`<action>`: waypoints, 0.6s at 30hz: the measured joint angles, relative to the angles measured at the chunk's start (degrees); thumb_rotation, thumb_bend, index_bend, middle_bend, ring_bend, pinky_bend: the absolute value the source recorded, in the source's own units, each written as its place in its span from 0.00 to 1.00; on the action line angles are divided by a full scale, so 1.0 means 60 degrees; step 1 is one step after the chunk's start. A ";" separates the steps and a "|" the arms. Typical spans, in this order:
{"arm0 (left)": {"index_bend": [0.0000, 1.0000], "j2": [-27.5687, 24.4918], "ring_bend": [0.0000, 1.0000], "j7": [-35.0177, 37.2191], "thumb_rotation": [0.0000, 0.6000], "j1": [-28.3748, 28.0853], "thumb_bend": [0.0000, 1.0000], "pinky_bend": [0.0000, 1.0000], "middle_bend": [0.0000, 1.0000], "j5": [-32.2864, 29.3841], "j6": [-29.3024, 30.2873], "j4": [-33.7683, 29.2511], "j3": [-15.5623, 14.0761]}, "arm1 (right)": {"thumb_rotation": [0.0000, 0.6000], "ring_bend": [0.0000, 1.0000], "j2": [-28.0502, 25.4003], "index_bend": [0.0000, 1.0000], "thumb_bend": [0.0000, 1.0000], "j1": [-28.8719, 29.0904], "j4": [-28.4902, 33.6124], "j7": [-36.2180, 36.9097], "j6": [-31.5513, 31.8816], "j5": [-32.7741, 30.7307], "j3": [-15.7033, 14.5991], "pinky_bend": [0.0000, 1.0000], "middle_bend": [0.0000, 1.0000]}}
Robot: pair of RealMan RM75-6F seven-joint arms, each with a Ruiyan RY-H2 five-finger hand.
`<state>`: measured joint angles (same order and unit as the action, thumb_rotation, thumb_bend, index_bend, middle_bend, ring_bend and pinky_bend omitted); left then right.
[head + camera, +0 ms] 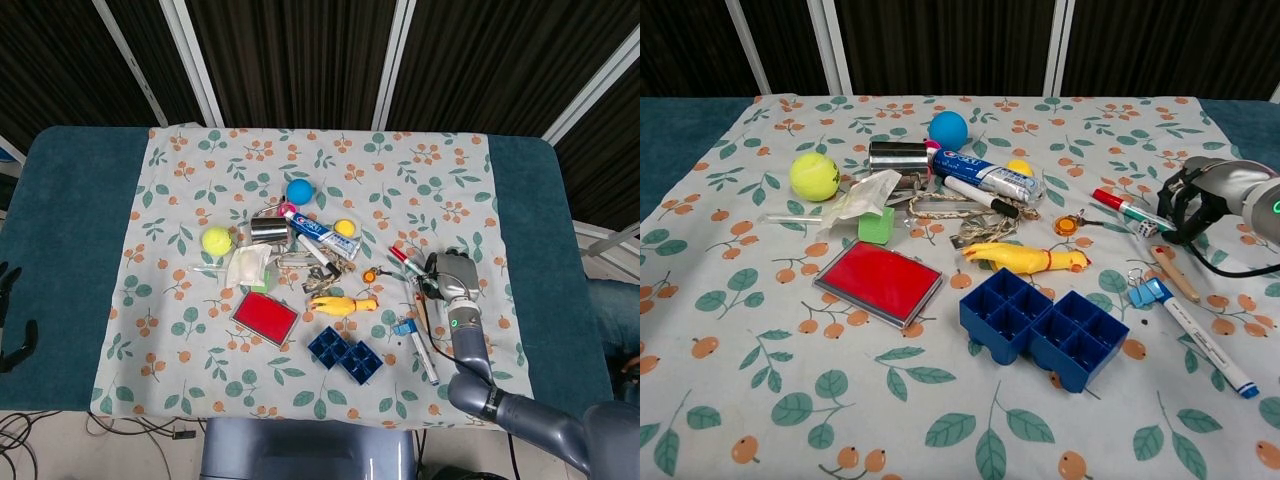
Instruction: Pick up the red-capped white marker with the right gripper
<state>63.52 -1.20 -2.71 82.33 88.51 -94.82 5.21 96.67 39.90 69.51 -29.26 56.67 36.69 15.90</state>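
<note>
The red-capped white marker [1123, 206] [404, 257] lies flat on the flowered cloth at the right, red cap toward the far left. My right hand [1196, 198] [447, 272] sits low at the marker's white end. Its dark fingers [1172, 207] curve down over that end with the tips at the cloth. The marker is not lifted, and I see no closed grip on it. My left hand [12, 318] shows only as dark fingers at the far left edge of the head view, off the cloth and holding nothing.
Close to the marker lie a small die [1148, 229], a wooden stick [1175, 272], a blue binder clip [1148, 291] and a blue-capped marker [1205, 345]. An orange key tag [1068, 225], a yellow rubber chicken [1025, 258] and a blue compartment tray [1045, 325] lie to its left.
</note>
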 measured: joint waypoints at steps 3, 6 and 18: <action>0.00 -0.0004 0.06 0.0010 1.00 0.0001 0.49 0.07 0.00 -0.0006 0.0003 0.0002 0.0005 | 1.00 0.27 0.0023 0.50 0.42 0.0017 -0.0007 -0.0033 0.0017 -0.0012 0.0021 0.21 0.57; 0.00 -0.0010 0.06 0.0024 1.00 0.0000 0.49 0.07 0.00 -0.0013 -0.0004 0.0002 0.0007 | 1.00 0.29 0.0013 0.52 0.45 0.0014 0.0042 -0.0038 0.0021 -0.0014 0.0030 0.21 0.59; 0.00 -0.0023 0.06 0.0049 1.00 0.0006 0.49 0.07 0.00 -0.0018 0.0016 -0.0022 0.0021 | 1.00 0.30 -0.0467 0.53 0.46 -0.0142 0.1144 0.0424 0.0234 0.0494 0.0156 0.21 0.61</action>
<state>63.38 -0.91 -2.68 82.22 88.61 -94.95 5.33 93.87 39.05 76.38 -26.72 58.07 39.66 16.83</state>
